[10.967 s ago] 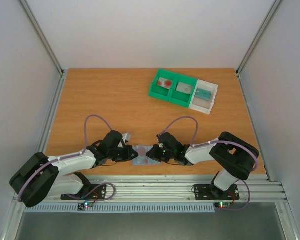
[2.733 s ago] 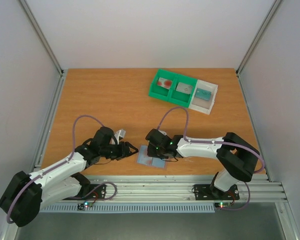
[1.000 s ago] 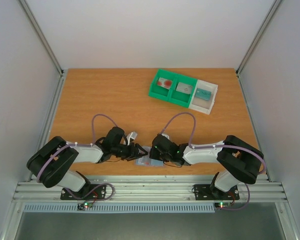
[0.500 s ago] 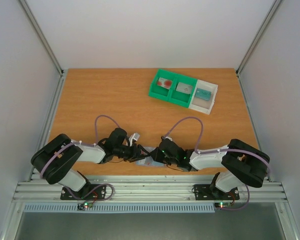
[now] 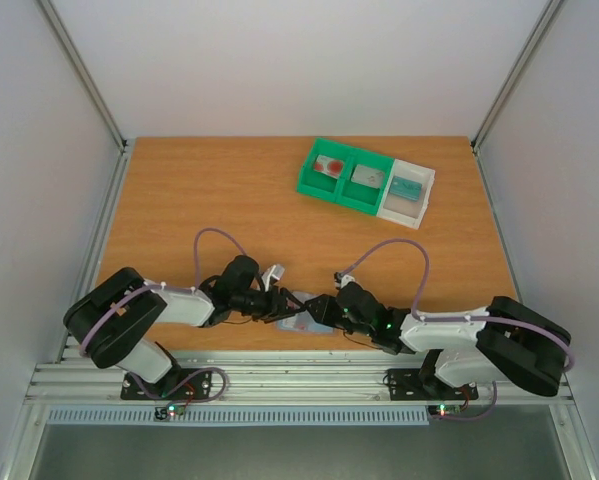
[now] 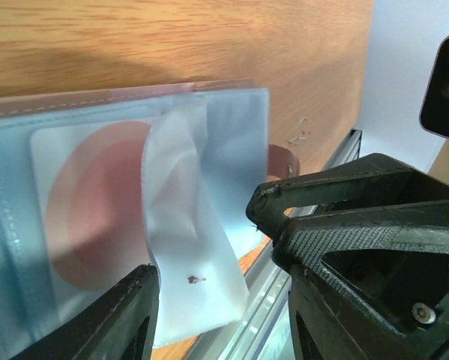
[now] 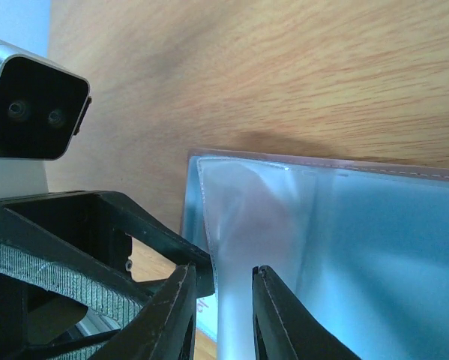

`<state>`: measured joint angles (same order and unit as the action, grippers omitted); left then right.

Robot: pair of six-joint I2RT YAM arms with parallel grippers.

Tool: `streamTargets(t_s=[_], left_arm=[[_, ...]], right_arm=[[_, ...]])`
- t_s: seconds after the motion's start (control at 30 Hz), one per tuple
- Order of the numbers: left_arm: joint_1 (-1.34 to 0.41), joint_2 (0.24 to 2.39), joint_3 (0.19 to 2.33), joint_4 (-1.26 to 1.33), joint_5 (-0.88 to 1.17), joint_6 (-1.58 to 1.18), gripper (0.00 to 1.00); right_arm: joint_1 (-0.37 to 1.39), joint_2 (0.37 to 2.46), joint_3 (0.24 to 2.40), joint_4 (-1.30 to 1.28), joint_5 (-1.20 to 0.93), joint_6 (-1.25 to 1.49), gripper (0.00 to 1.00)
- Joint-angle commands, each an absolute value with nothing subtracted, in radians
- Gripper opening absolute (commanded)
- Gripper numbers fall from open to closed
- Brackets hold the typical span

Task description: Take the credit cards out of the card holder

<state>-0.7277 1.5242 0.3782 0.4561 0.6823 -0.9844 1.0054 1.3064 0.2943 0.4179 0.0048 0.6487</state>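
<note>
Black-and-white arms (image 5: 169, 303), purple cables (image 5: 197, 246)

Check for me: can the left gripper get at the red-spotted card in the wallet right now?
Probably not directly. The card lies under a clear pocket of the wallet, and a curled translucent flap hangs between it and the open left gripper. The right gripper, seemingly pinching the wallet's edge, crowds that side.

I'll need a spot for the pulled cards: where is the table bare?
The whole far-left table, left of the tray, is bare, as is the middle strip between tray and arms. Crowded: near edge, where left gripper and right gripper meet at the card holder.
</note>
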Motion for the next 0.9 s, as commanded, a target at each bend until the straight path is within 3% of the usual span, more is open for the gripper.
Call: streamTargets(t_s=[0.0, 0.87], left_arm=[[-0.767, 1.511, 0.423, 0.477, 0.644, -0.992, 0.48], [-0.928, 1.646, 0.614, 0.487, 0.598, -1.016, 0.47]], right_arm=[[1.014, 1.214, 0.269, 0.391, 0.066, 0.629, 0.23], [1.014, 0.552, 0.402, -0.469, 0.294, 0.567, 0.26]])
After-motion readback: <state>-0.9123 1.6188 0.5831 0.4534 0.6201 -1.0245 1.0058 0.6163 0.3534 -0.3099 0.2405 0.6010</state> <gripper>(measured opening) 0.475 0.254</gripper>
